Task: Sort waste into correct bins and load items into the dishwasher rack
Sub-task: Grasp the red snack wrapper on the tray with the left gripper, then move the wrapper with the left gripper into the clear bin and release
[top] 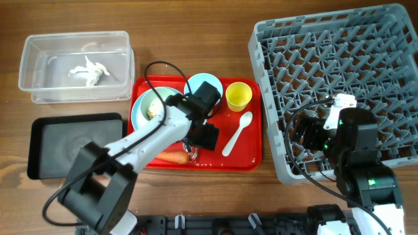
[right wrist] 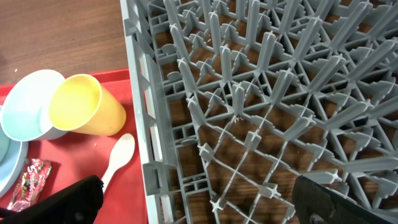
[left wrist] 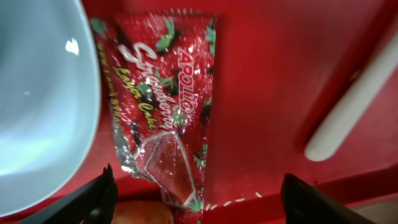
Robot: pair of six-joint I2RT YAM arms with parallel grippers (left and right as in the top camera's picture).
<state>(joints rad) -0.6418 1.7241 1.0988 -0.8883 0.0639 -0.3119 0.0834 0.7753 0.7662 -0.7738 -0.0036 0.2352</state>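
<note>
wrapper: the small red-and-white wrapper lies flat on the red tray, toward the tray's near edge. It sits between the light blue plate and the white plastic spoon, and nothing holds it.
left jaws: wide apart and empty, with one finger on either side of the wrapper's narrow end.
long axis: it runs away from the jaws at a slight slant, so closing would press across the wrapper's short width. I judge that a good lie for a pinch.
way from the jaws: directly below. Most of its length reaches beyond the fingertips, and the end between them is just beside the carrot.
nearer arm: the left, right above it. The right jaws, also wide and empty, hang over the near left part of the dishwasher rack, well apart from the wrapper.
poor view: from overhead the left arm covers most of the wrapper, so its angle to the tray's edges is probably not readable there.
next move, as judged: a straight descent, perhaps shifted a little along the wrapper to stay clear of the carrot.
</note>
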